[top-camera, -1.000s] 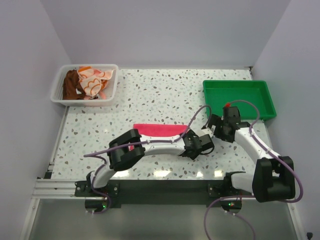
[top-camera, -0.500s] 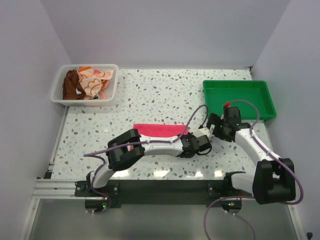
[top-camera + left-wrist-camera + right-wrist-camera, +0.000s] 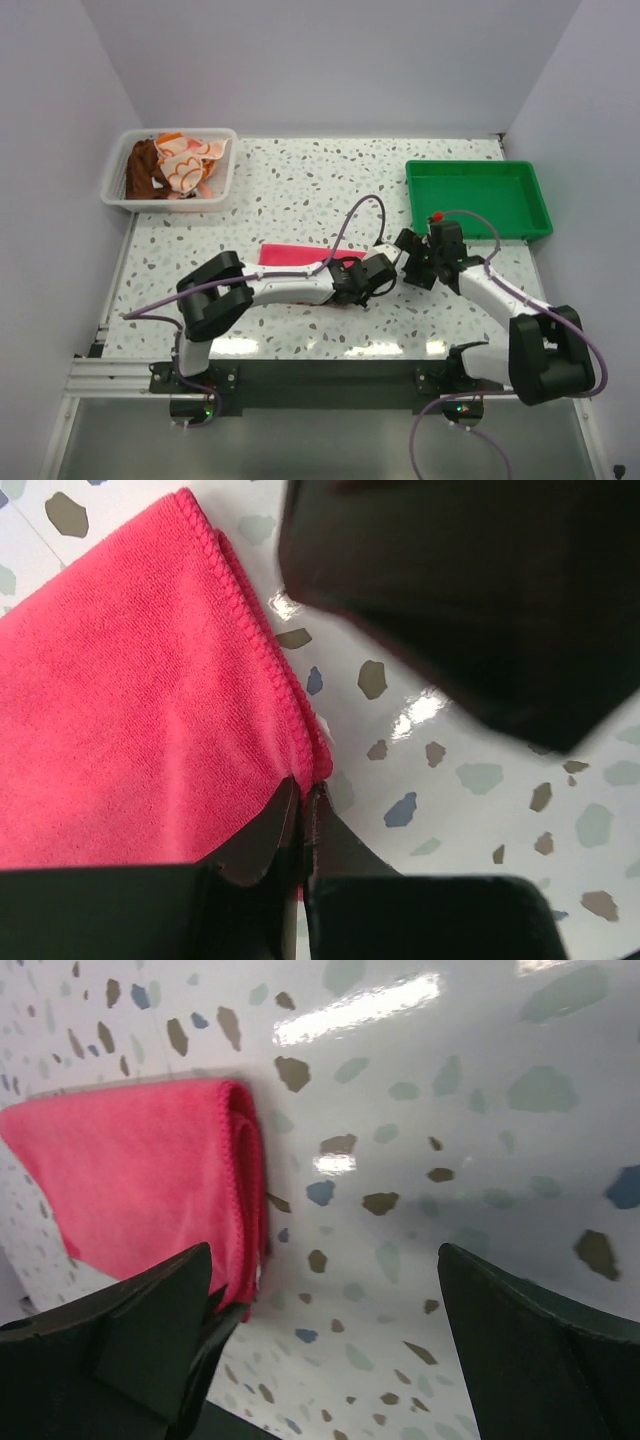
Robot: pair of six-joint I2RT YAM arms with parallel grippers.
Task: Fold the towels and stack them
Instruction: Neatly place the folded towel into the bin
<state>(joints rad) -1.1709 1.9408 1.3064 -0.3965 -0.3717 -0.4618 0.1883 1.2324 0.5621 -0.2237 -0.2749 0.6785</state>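
Pinching towel (image 3: 120, 720), left end effector (image 3: 302, 795), wrist view

Left claw (image 3: 302, 798) pinched closed, right claw (image 3: 335, 1310) spread wide

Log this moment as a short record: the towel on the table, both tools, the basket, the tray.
pink towel: folded, lying flat
left tool: shut on the pink towel's hemmed edge
right tool: open, beside the towel, holding nothing
basket: far left; holds a brown towel and an orange flowered towel, both crumpled
green tray: far right
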